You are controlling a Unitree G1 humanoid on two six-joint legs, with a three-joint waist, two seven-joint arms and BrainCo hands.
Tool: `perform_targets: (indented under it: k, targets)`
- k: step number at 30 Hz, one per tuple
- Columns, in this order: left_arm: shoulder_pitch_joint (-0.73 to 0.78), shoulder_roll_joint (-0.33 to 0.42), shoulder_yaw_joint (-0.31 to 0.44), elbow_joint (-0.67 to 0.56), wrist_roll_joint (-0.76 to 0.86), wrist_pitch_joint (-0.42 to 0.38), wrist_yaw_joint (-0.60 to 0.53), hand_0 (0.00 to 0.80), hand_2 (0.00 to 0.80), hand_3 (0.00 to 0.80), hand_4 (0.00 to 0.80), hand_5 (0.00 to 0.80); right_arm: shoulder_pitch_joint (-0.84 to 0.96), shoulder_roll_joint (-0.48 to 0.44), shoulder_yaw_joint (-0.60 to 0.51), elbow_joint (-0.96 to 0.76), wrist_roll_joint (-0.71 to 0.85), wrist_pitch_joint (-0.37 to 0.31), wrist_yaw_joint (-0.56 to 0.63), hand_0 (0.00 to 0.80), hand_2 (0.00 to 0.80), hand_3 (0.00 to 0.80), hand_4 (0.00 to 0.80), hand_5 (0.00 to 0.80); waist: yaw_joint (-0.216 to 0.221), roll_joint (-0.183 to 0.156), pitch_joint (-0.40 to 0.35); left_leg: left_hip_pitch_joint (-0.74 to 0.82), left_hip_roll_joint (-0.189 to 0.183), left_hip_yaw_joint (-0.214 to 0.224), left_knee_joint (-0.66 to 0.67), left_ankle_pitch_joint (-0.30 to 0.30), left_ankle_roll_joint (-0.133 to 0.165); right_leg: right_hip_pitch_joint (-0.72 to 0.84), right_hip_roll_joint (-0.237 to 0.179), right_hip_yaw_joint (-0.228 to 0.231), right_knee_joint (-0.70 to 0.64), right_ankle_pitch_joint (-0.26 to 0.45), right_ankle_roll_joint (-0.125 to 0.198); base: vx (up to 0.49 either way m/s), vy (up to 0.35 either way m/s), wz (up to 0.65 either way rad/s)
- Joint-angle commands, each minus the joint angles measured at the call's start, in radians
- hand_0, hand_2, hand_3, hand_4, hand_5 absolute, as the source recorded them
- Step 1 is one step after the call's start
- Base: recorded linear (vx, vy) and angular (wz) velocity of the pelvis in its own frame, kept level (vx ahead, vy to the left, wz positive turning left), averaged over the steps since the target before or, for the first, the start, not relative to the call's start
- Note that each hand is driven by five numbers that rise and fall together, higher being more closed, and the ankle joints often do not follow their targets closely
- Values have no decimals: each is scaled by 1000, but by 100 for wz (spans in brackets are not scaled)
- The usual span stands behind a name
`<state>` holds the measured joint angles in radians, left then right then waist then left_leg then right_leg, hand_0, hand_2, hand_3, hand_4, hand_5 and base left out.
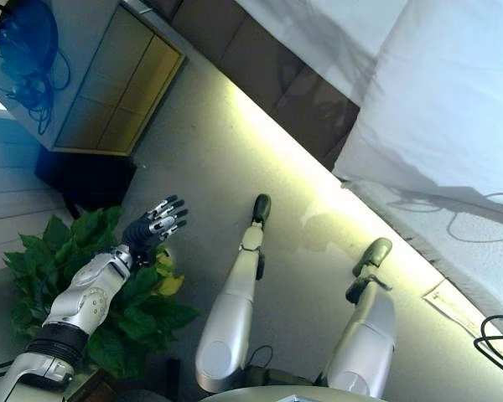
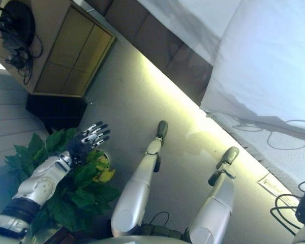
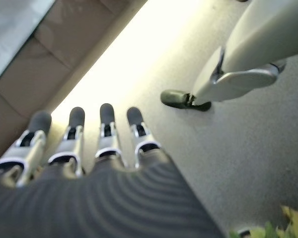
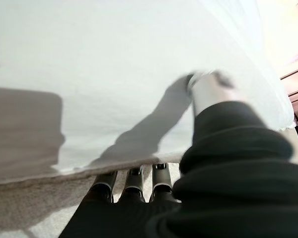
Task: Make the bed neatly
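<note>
The left hand is held out over bare floor with its fingers straight and spread, nothing in it, a leafy green plant just under the arm and lots of open floor between it and the brown bed base. The white sheet is seen hanging over the bed's edge at the far right, well apart from that hand. Only the right wrist view gives the right hand: its fingers are tucked under the sheet's hem with the thumb on top, still open and only starting to close on the sheet edge.
</note>
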<state>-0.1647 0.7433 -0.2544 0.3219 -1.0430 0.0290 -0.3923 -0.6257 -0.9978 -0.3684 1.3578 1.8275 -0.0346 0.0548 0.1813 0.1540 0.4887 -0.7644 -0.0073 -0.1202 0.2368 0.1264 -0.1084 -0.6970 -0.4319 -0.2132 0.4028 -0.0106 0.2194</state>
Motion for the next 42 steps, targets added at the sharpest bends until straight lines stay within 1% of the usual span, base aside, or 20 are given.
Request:
perform_targets:
  k: [1,3,4,5,6,10,13,16,20,23,27,30,31,32,35,37,39,42]
  targets:
    - [-31,15,9,9,-29,-6,-23,0,0,0,0,0,-102,-94,62,-110,-13,14,57,800,800,800,800,800,33,1,-48,-33,66,-3,47,-18,-7,-64,-22,32,-35,114,23,-25,-9,4]
    - [-28,15,14,6,-24,-21,-22,0,0,0,0,0,-118,-89,73,-118,-16,11,58,800,800,800,800,800,38,1,-38,-50,56,-20,93,-33,-5,-83,-26,39,12,100,18,-4,19,8]
    - [-26,17,18,3,-26,-21,-19,0,0,0,0,0,-123,-86,78,-120,-15,12,58,800,800,800,800,800,40,0,-40,-51,57,-26,120,-65,-6,-87,-25,51,46,69,25,25,20,16]
    - [-23,20,26,-1,-28,-17,-17,0,0,0,0,0,-127,-79,83,-121,-12,14,59,800,800,800,800,800,42,0,-34,-67,55,-31,161,-81,-7,-104,-28,60,91,54,22,40,5,24]
    - [-18,22,33,-1,-25,-10,-21,0,0,0,0,0,-129,-72,87,-118,-8,19,59,800,800,800,800,800,42,0,-28,-81,56,-34,203,-103,-9,-120,-31,69,134,33,21,-55,23,30]
    - [-2,34,44,-27,-7,8,-19,0,0,0,0,0,-112,-55,93,-109,16,34,62,800,800,800,800,800,45,-6,-19,-123,56,-40,305,-154,-6,-162,-40,86,231,-5,9,-21,6,20]
    - [9,39,42,-43,-10,9,-15,0,0,0,0,0,-91,-42,97,-104,36,38,77,800,800,800,800,800,46,-4,-24,-149,52,-37,351,-174,-1,-191,-41,97,275,-19,5,0,16,-2]
    - [14,30,31,-58,-15,2,-9,0,0,0,0,0,-68,-26,101,-108,40,23,113,800,800,800,800,800,47,-2,-37,-154,43,-33,353,-171,3,-203,-37,107,275,-16,3,8,65,-6]
    - [24,23,33,-83,-28,9,17,0,0,0,0,0,-23,11,104,-169,-5,-16,144,800,800,800,800,800,46,-9,-53,-132,43,-30,328,-158,3,-184,-34,104,244,-1,3,10,33,7]
    - [30,20,47,-80,-30,29,31,0,0,0,0,0,29,65,102,-248,-39,-48,153,800,800,800,800,800,52,-31,-71,-89,44,-32,296,-148,3,-134,-32,81,200,18,4,28,-38,4]
    - [13,12,54,-49,-6,50,39,0,0,0,0,0,82,160,115,-361,-89,-71,154,800,800,800,800,800,57,-79,-100,14,61,-44,247,-154,-2,-9,-25,30,120,44,10,79,-93,-1]
    - [-14,5,41,-33,18,74,40,0,0,0,0,0,98,216,141,-410,-144,-77,151,800,800,800,800,800,60,-113,-126,89,75,-55,208,-162,-5,79,-9,7,59,58,17,82,-66,-1]
    - [-21,-2,32,-29,31,85,42,0,0,0,0,0,101,234,150,-431,-175,-73,132,800,800,800,800,800,60,-124,-136,110,73,-60,188,-136,-4,104,-5,-3,28,86,7,72,-17,2]
    - [-24,-6,23,-28,39,93,47,0,0,0,0,0,105,248,160,-449,-198,-75,114,800,800,800,800,800,60,-130,-144,139,77,-66,169,-135,-4,136,1,-9,4,93,9,93,-5,8]
    - [-28,-36,-7,-22,84,131,65,0,0,0,0,0,124,303,209,-523,-307,-46,43,800,800,800,800,800,62,-153,-179,241,93,-78,111,-140,-6,241,24,-19,-69,108,15,200,-20,7]
    - [-33,-65,-33,-14,113,142,74,0,0,0,0,0,141,326,249,-567,-357,-11,-7,800,800,800,800,800,62,-166,-199,306,105,-82,64,-136,-8,309,37,-29,-118,119,17,179,7,6]
    - [-44,-102,-69,-3,154,150,82,0,0,0,0,0,158,348,285,-586,-400,8,-34,800,800,800,800,800,65,-176,-224,372,111,-85,8,-129,-6,376,49,-41,-166,127,19,193,26,9]
    - [-70,-167,-126,23,204,176,97,0,0,0,0,0,187,397,325,-616,-426,16,-61,800,800,800,800,800,64,-191,-267,466,124,-78,-83,-112,-2,466,65,-61,-227,136,20,203,40,9]
